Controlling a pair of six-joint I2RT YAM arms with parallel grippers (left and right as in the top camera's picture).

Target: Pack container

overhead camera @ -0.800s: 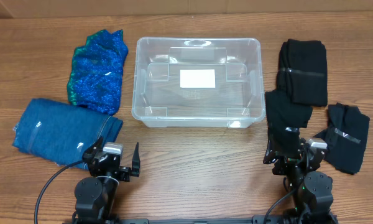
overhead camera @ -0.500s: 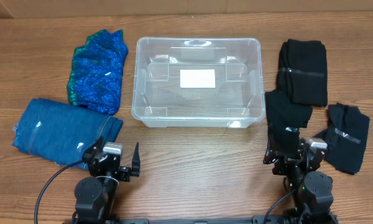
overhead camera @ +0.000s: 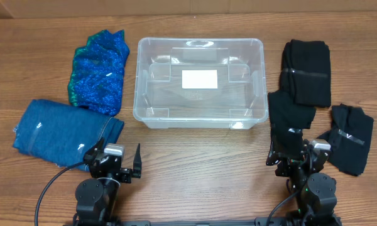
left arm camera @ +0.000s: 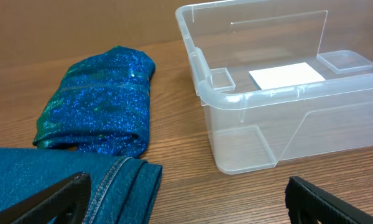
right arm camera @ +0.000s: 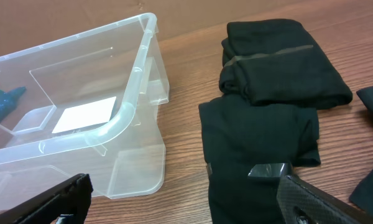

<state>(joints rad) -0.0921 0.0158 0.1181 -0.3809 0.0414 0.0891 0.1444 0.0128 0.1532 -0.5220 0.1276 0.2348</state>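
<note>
The clear plastic container point(overhead camera: 200, 119) stands empty at the table's middle back, a white label on its bottom; it also shows in the left wrist view point(left arm camera: 248, 99) and the right wrist view point(right arm camera: 121, 124). My left gripper point(overhead camera: 116, 163) is open and empty at the front left, next to folded blue denim point(overhead camera: 60, 133). My right gripper point(overhead camera: 296, 156) is open and empty at the front right, over the near end of a folded black garment point(overhead camera: 289, 116). In the left wrist view the denim point(left arm camera: 68, 180) lies between my fingers; in the right wrist view the black garment point(right arm camera: 261, 149) does.
A sparkly blue-green folded cloth point(overhead camera: 99, 70) lies left of the container. Another folded black garment point(overhead camera: 308, 70) lies right of it, and a third point(overhead camera: 349, 138) at the far right. The table is wood.
</note>
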